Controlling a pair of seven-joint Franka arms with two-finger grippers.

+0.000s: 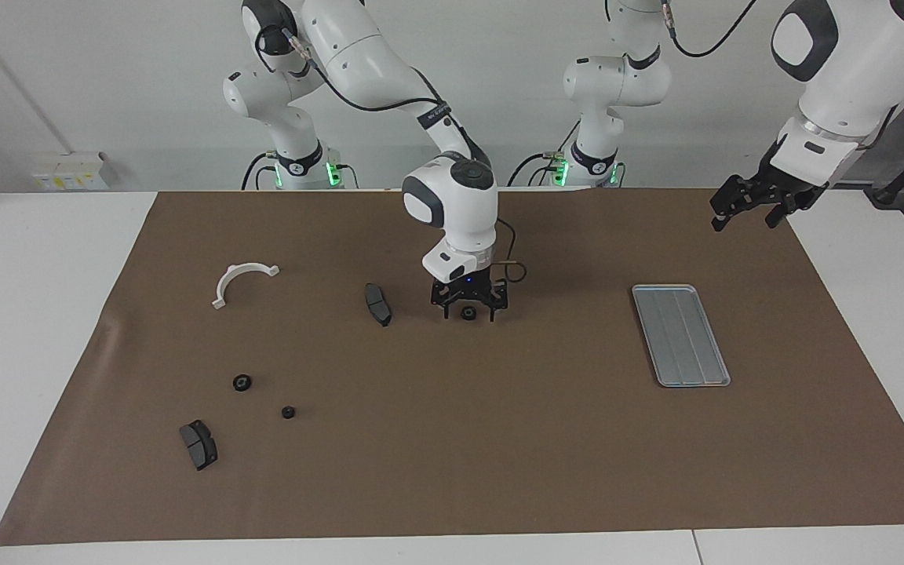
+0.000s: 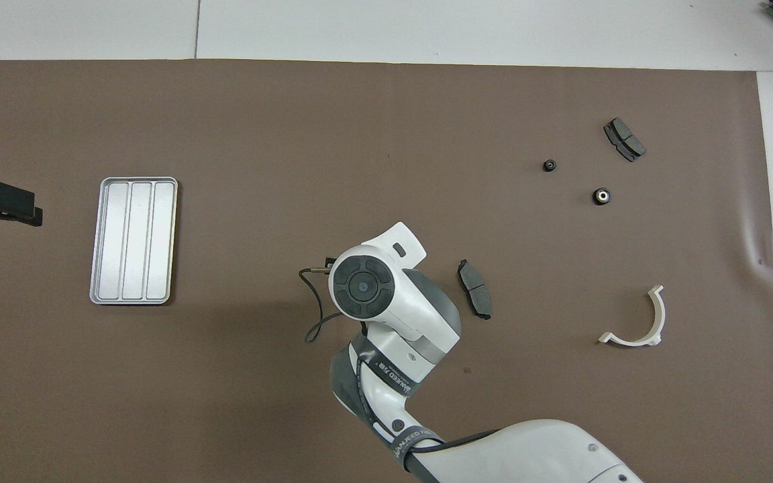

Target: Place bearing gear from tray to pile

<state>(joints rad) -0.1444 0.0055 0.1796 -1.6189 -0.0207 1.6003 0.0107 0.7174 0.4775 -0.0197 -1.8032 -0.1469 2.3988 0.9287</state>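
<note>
Bearing gear [image 1: 468,313], small, black and round, lies on the brown mat between the open fingers of the right gripper [image 1: 468,311], ungripped, mid-table. Ridged silver-grey metal tray [image 1: 680,335] sits toward the left arm's end. Left gripper [image 1: 745,212] hangs open, empty, raised over the mat's edge.

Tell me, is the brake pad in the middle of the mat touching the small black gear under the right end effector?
Apart. The facing view shows bare brown mat between the brake pad and the gear.
</note>
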